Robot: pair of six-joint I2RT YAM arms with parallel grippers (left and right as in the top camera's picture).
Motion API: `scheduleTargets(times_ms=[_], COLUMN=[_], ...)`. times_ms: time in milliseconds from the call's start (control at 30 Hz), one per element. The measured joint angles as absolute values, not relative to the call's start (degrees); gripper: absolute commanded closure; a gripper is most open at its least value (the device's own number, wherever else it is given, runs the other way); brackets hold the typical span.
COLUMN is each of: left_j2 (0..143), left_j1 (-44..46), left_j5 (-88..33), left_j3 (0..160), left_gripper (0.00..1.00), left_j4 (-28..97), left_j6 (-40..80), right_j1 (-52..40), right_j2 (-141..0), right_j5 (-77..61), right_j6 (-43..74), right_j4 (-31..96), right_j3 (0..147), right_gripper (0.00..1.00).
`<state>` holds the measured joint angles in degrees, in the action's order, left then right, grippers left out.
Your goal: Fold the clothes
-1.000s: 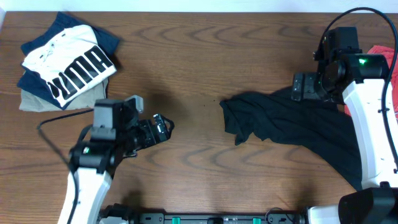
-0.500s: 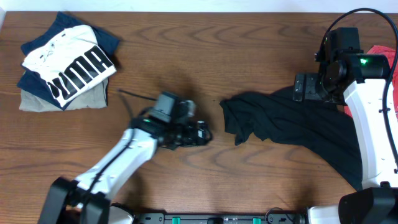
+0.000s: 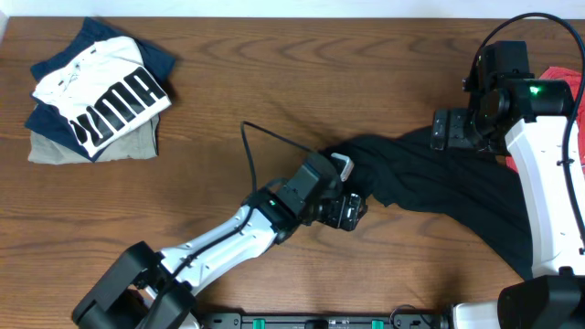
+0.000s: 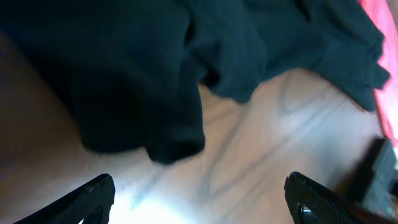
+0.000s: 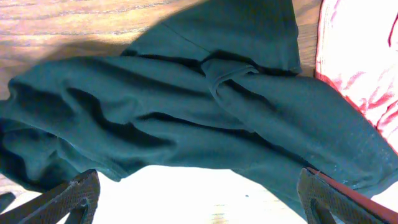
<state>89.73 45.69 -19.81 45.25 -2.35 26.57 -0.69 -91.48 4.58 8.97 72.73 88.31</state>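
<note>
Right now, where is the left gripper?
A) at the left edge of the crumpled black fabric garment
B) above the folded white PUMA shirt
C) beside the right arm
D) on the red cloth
A: overhead, the left gripper sits at the left edge of the crumpled black fabric garment, with its fingers apart.

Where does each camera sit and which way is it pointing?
Overhead: above the table, facing down on the crumpled black fabric garment and both arms.
Left wrist: low over the table, facing the garment's edge; open left tool at bottom.
Right wrist: above the garment, facing down; open right tool at bottom.
All share the garment.
</note>
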Motion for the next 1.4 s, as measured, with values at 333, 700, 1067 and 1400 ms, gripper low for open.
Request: scheduleTargets(times_ms=[333, 700, 1067, 1400], left_j2=[95.7, 97.2, 81.5, 57.5], left_j1=[46.2, 46.2, 35.9, 24.4], left_j5=[-14.3, -13.7, -13.6, -13.3], left_j3=[45.3, 45.3, 44.8, 44.9], left_gripper=[0.45, 0.94, 0.94, 0.85], left_j4=[-13.4, -12.1, 22.9, 56.0], left_j6=[35.0, 35.0, 29.1, 27.0], right_j1=[-0.7, -0.7, 0.7, 1.6], right_j2=[-91.5, -91.5, -91.5, -91.5], right_j5=[4.6, 4.8, 5.3, 5.1], right_j6=[9.0, 9.0, 9.0, 9.0], right_j4=[73.1, 73.0, 73.1, 73.1], right_j3=[88.3, 88.3, 88.2, 88.0], right_gripper=[0.01, 0.01, 0.01, 0.01])
